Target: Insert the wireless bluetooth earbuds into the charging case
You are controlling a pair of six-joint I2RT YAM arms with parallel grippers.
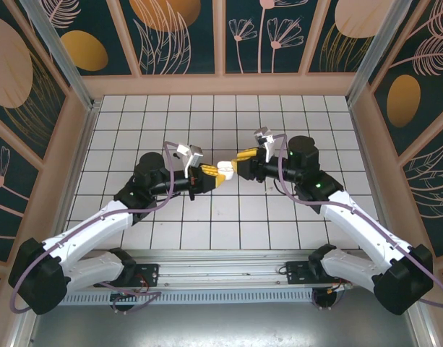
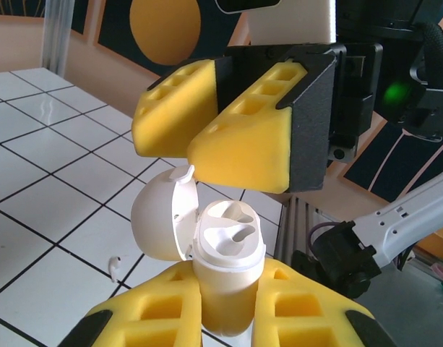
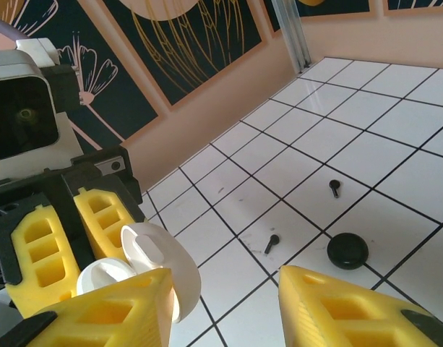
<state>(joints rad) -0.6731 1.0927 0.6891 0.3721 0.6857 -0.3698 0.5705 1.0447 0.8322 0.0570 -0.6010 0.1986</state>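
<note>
We are squeezing our left claw (image 1: 207, 178) tight on the charging case (image 2: 225, 271). We are holding it up off the tiles (image 3: 394, 108), and its lid (image 2: 157, 217) is flipped open. Our right claw (image 3: 228, 296) is standing apart with nothing in it, just beside the case. A black earbud (image 3: 334, 188), a second black bud (image 3: 271, 243) and a white earbud (image 2: 114, 266) are lying on the floor. To do this well, we think we should be holding the case steady and pinching one tiny bud gently. Our left arm (image 1: 98, 228) and right arm (image 1: 358, 217) are reaching in and meeting in the middle.
</note>
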